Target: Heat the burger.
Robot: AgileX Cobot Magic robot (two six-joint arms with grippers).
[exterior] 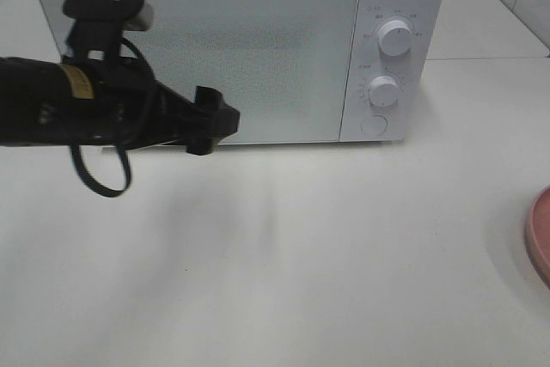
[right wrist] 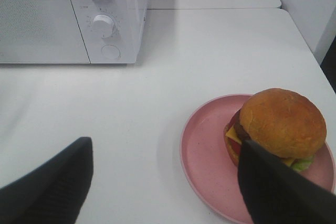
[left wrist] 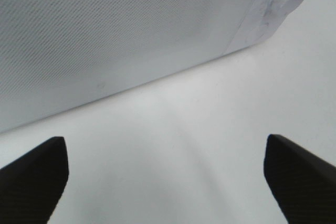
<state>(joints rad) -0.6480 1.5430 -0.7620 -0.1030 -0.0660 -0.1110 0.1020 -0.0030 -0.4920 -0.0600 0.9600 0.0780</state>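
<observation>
The burger (right wrist: 278,124) is seen on the pink plate (right wrist: 205,150) at the table's (exterior: 301,255) right edge. The left gripper (left wrist: 168,182) is spread wide before the shut microwave (exterior: 258,49), nothing held. The right gripper (right wrist: 168,182) is spread wide over the plate, empty.

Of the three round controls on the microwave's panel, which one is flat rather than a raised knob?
The lowest one: a flat round button at the panel's bottom. The upper knob and middle knob above it both stick out from the microwave.
</observation>
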